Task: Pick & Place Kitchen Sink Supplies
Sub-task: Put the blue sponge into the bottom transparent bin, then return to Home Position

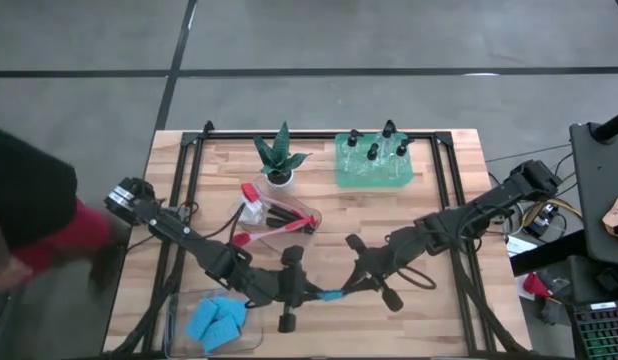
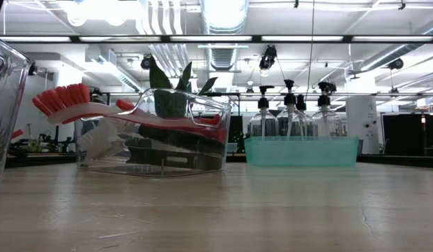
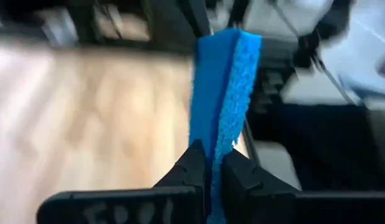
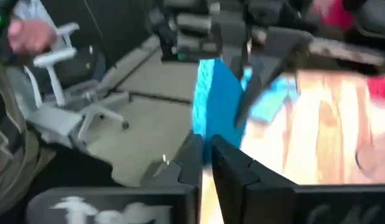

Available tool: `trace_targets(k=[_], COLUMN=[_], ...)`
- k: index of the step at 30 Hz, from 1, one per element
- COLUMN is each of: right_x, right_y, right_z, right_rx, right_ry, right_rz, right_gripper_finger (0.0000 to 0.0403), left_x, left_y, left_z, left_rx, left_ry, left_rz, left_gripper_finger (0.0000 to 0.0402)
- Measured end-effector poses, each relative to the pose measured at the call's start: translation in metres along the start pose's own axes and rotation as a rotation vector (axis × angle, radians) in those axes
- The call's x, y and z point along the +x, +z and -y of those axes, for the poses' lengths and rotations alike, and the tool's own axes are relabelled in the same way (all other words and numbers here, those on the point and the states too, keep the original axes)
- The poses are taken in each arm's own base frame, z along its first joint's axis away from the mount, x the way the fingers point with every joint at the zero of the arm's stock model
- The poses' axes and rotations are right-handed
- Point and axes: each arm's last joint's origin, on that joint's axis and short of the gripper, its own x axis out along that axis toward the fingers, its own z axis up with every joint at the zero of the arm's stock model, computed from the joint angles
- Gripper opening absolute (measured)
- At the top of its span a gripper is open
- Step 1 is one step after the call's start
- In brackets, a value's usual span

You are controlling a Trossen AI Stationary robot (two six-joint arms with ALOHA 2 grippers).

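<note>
One blue sponge (image 1: 332,296) hangs above the table's near middle between my two grippers. My left gripper (image 1: 316,293) is shut on it from the left and my right gripper (image 1: 346,292) from the right. The left wrist view shows the sponge (image 3: 223,81) on edge past the fingers. In the right wrist view the same sponge (image 4: 217,99) stands between my right fingers and the left gripper beyond. More blue sponges (image 1: 217,320) lie in a clear bin at the near left. Red-handled brushes (image 1: 274,213) lie in another clear bin. Black-topped bottles (image 1: 374,150) stand in a green tray. My left gripper pinches one end of the sponge (image 3: 212,134) between its two fingers, on the two flat faces. It comes from the table's left, slanting slightly down. The sponge stands on edge, clear of the table. My right gripper pinches the opposite end (image 4: 214,124) on its flat faces, coming from the table's right and slanting slightly down. The sponge spans the gap between both grippers.
A spiky green plant (image 1: 281,158) in a white pot stands at the far middle, beside the brush bin (image 2: 153,133). The green tray (image 2: 300,150) sits at the far right. A person in dark and red sleeves (image 1: 29,220) stands off the table's left edge.
</note>
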Motion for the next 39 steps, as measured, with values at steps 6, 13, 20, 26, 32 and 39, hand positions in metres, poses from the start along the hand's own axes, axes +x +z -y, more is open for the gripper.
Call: trace_targets(k=[6, 13, 20, 26, 32, 39], right_x=[0.000, 0.002, 0.002, 0.002, 0.002, -0.003], right_y=[-0.013, -0.027, -0.030, -0.032, -0.040, -0.055], right_z=[0.000, 0.006, 0.007, 0.006, 0.008, 0.010], right_rx=[0.037, 0.056, 0.065, 0.071, 0.061, 0.083], right_ry=[-0.008, -0.073, -0.089, -0.097, -0.146, -0.139], right_rz=[-0.096, -0.124, -0.128, -0.130, -0.131, -0.090], right_gripper_finger=[0.0099, 0.0180, 0.0198, 0.0199, 0.0199, 0.0145], left_x=[-0.027, -0.074, -0.107, -0.111, -0.110, -0.118], left_y=[-0.023, -0.059, -0.074, -0.098, -0.111, -0.097], left_z=[0.009, 0.031, 0.045, 0.044, 0.041, 0.031], left_rx=[-0.215, -0.498, -0.509, -0.648, -0.652, -0.385], left_ry=[-0.115, 0.075, 0.241, 0.343, 0.369, 0.347], left_rz=[-0.356, -0.689, -0.649, -0.735, -0.740, -0.500], left_gripper_finger=[0.0011, 0.0009, 0.0012, 0.0060, 0.0166, 0.0208])
